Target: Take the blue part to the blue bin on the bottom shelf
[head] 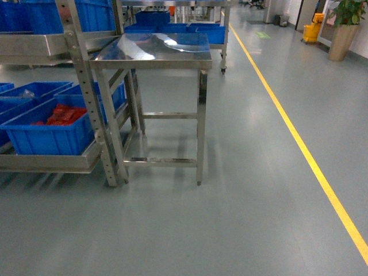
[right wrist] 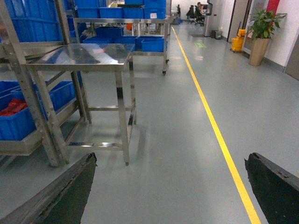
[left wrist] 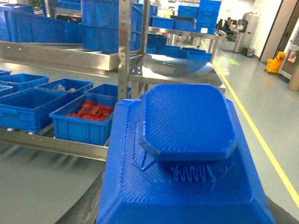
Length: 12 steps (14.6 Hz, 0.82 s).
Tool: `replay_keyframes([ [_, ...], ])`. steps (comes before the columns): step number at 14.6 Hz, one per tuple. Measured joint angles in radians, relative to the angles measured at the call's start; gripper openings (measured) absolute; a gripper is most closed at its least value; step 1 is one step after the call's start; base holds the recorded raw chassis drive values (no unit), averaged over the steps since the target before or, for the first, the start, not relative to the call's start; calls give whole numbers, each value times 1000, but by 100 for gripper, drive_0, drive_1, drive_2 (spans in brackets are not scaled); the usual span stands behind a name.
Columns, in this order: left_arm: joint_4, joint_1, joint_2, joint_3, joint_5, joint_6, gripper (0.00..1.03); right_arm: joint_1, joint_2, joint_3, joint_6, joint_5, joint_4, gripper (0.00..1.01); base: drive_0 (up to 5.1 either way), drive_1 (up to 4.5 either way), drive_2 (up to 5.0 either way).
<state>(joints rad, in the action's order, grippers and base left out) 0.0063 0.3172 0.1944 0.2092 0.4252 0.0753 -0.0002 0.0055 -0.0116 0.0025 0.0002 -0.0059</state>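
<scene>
The blue part [left wrist: 187, 140], a bright-blue blocky piece with a rounded knob top, fills the left wrist view. My left gripper [left wrist: 184, 212] is shut on it; dark fingers show at its lower left and lower right. It hangs above the floor, to the right of the bottom shelf [left wrist: 60, 145]. On that shelf stand blue bins: one with red pieces [left wrist: 84, 125] and a bare one [left wrist: 23, 108]. My right gripper [right wrist: 170, 189] is open over bare floor, with nothing between its fingers. The head view shows neither gripper, but it does show the shelf [head: 52, 162] and the red-filled bin [head: 52, 131].
A stainless-steel table [head: 154, 49] stands right beside the rack's perforated upright [head: 92, 98]. More blue crates [head: 172, 29] sit on racks behind. A yellow floor line [head: 299, 144] runs along the right. A potted plant [head: 344, 29] stands far right.
</scene>
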Motion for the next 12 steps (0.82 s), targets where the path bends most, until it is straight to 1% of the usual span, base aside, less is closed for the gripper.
replay_keyframes([
  [12,-4,0,0,0,1,0,43,0,0,0,0,0,2,98,4,422,-414],
])
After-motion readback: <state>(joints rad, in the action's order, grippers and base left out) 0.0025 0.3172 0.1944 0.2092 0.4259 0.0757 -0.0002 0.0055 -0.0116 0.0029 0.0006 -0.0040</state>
